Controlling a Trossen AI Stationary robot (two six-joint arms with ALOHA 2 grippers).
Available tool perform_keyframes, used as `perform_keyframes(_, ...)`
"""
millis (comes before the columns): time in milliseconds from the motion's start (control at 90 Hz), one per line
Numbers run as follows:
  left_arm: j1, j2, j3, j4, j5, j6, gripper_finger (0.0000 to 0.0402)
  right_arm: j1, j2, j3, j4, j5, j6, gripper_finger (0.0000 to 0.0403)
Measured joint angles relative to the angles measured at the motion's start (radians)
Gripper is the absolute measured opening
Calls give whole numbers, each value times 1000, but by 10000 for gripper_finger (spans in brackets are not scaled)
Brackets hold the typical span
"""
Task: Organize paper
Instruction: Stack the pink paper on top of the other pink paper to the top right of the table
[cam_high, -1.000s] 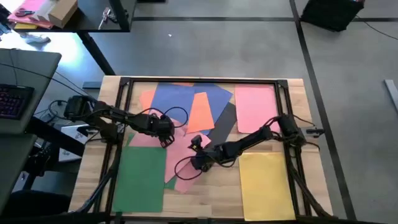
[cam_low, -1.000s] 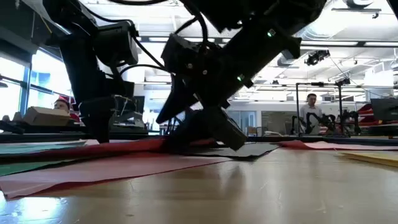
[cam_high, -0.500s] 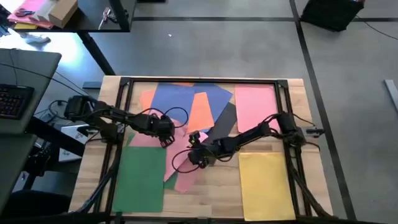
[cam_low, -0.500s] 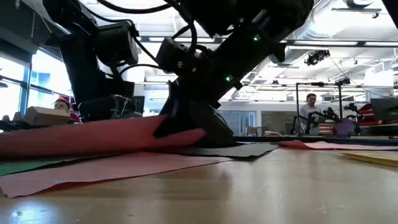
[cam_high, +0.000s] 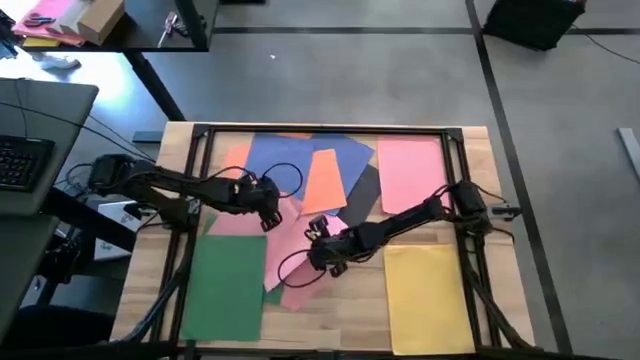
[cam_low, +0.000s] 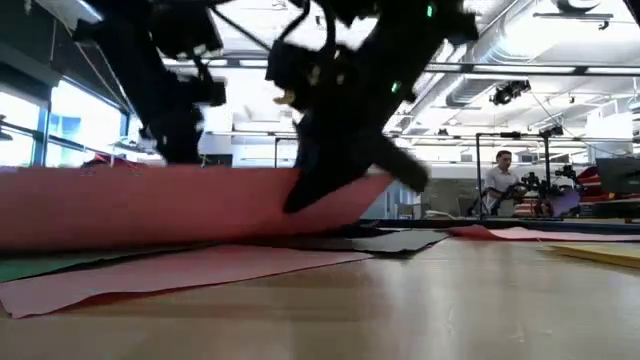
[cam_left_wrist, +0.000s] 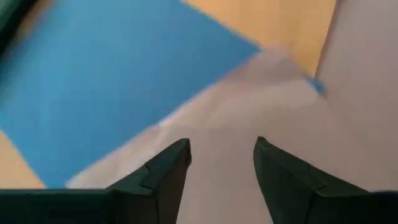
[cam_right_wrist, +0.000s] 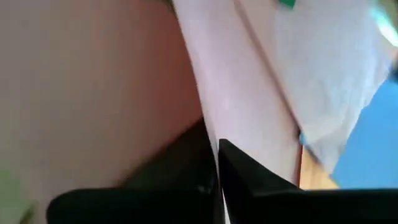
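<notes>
Nearest the worktop's (cam_high: 160, 170) front edge, flat matte rectangles are lying: a green sheet (cam_high: 225, 290) and a yellow sheet (cam_high: 428, 295). At mid-table the right end effector (cam_high: 318, 232) is pinching a thin pink sheet (cam_low: 150, 205), which is curling up off the wood. Beside it the left end effector (cam_high: 268, 200) is hovering with fingers spread above pink paper. Farther back, blue (cam_high: 290, 155), orange (cam_high: 322, 180) and dark grey sheets are overlapping.
</notes>
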Motion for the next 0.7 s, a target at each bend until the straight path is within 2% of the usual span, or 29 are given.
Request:
perform_keyframes(100,0,-54,0,-27,-29,-2,168,14,-3,73,-246,28,47,0)
perform_keyframes(333,-2,-106,0,-67,-66,-25,168,-8,-6,161,-726,129,344,0)
perform_keyframes(589,-7,-102,2,-59,-70,-28,168,-83,-26,100,-1079,136,699,0)
perform_keyframes(700,-8,-102,2,-57,-71,-37,168,-121,-37,23,-1131,124,846,0)
